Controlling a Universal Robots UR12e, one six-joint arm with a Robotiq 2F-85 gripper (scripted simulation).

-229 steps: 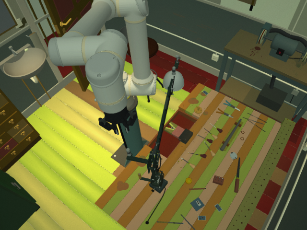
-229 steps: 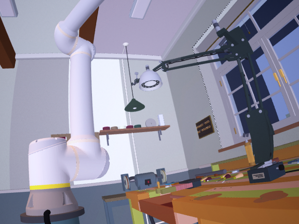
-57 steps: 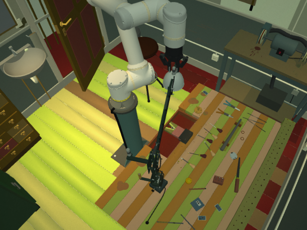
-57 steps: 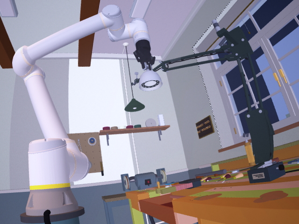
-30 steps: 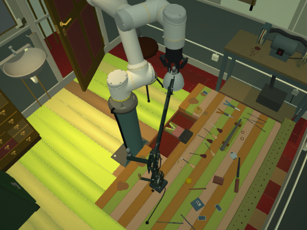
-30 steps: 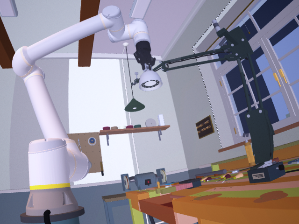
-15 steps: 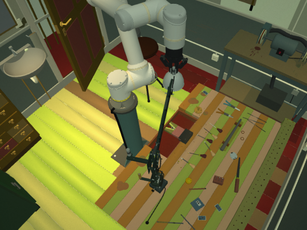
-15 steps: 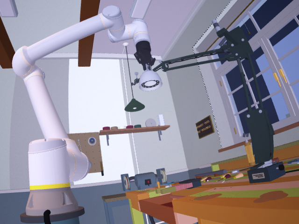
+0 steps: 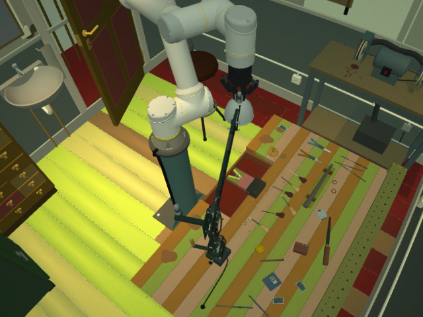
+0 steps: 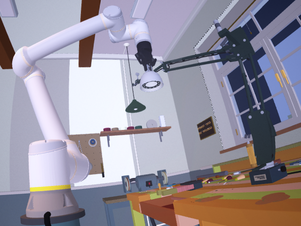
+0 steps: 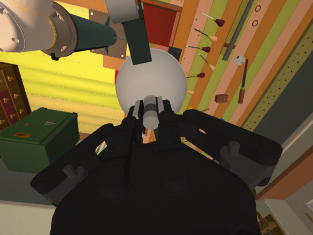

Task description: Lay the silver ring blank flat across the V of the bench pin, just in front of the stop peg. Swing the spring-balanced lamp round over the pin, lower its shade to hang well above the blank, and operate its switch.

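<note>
My gripper (image 11: pixel 149 111) is high above the bench and grips the grey knob (image 11: pixel 150 111) on top of the lamp shade (image 11: pixel 151 81). The shade (image 9: pixel 239 114) is a pale dome hanging from the dark spring-balanced arm (image 10: pixel 194 62). The arm rises from the lamp base (image 9: pixel 217 252) on the bench's near side. A pale bench pin sticks out from the bench edge over the open red drawer. A small grey knob stands at the end of the lamp's elbow. The silver ring blank is too small for me to pick out on the pin.
The lamp's upper arm (image 9: pixel 225 163) reaches to the shade by my gripper. Gravers and files (image 9: pixel 287 194) lie scattered on the striped bench, with a steel mandrel (image 9: pixel 317 186), an open drawer (image 9: pixel 239 184) and a ceiling pendant (image 10: pixel 135 107) nearby.
</note>
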